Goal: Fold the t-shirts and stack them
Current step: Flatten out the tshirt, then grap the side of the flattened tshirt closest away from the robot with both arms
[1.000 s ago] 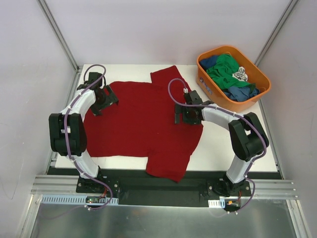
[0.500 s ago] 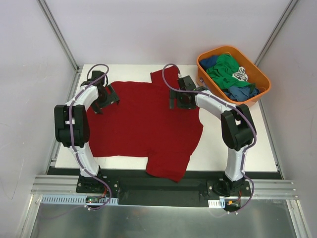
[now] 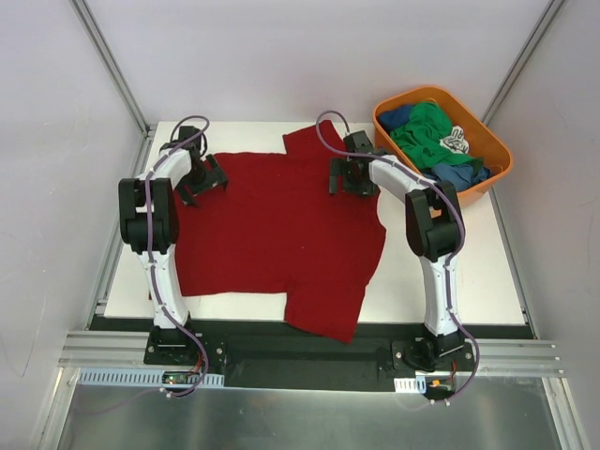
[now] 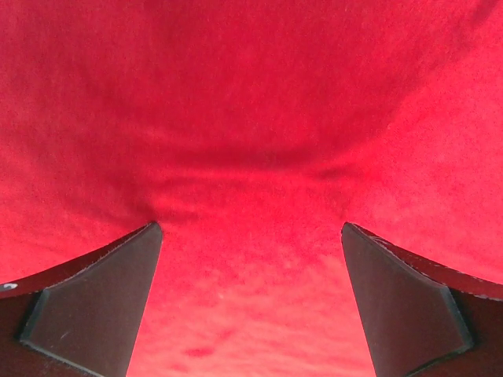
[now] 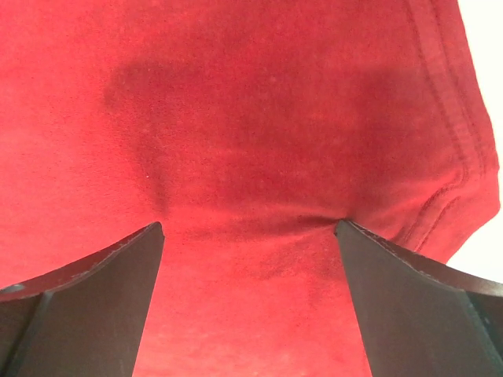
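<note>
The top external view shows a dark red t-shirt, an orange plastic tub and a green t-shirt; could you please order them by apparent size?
1. Dark red cloth t-shirt, spread flat: clearly largest.
2. Orange plastic tub.
3. Green cloth t-shirt, smallest as seen. It is bunched inside the tub and partly hidden, so its real size is unsure.

One dark red t-shirt (image 3: 272,225) on bench (image 3: 361,264); one orange tub (image 3: 379,131); inside one green t-shirt (image 3: 427,131), blue t-shirts (image 3: 457,175), number unclear; two pincers: left pincer (image 4: 250,228), right pincer (image 5: 248,228)
</note>
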Action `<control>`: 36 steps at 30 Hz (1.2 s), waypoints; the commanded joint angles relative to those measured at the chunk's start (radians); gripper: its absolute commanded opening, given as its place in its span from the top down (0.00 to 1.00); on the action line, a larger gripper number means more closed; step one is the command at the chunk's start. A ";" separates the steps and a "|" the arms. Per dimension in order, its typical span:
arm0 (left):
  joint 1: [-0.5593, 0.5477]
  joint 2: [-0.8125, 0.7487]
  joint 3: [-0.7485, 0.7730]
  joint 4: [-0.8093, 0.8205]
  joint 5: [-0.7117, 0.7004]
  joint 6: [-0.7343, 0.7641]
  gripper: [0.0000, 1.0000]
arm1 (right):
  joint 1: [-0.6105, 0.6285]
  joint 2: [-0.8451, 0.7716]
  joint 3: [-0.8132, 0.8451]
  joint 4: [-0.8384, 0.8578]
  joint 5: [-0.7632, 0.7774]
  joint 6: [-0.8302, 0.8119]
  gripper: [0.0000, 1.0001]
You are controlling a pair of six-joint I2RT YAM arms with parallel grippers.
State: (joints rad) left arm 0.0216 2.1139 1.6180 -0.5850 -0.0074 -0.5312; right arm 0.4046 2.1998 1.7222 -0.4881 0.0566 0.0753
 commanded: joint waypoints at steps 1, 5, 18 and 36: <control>0.018 0.066 0.124 -0.055 0.012 0.019 0.01 | -0.035 0.084 0.140 -0.046 -0.031 -0.042 0.03; 0.023 0.126 0.210 -0.076 0.023 0.031 0.01 | -0.044 0.149 0.241 -0.064 -0.038 -0.058 0.03; 0.026 0.008 0.213 -0.116 0.014 0.025 0.01 | -0.023 0.017 0.217 -0.018 -0.112 -0.222 0.03; 0.342 -1.098 -0.943 -0.171 -0.137 -0.392 0.01 | 0.059 -0.604 -0.480 0.244 -0.081 -0.163 0.03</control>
State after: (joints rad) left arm 0.2775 1.1381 0.8024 -0.7162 -0.1371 -0.8318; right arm 0.4709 1.6608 1.2877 -0.2874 -0.0643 -0.0998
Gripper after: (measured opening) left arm 0.993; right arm 0.967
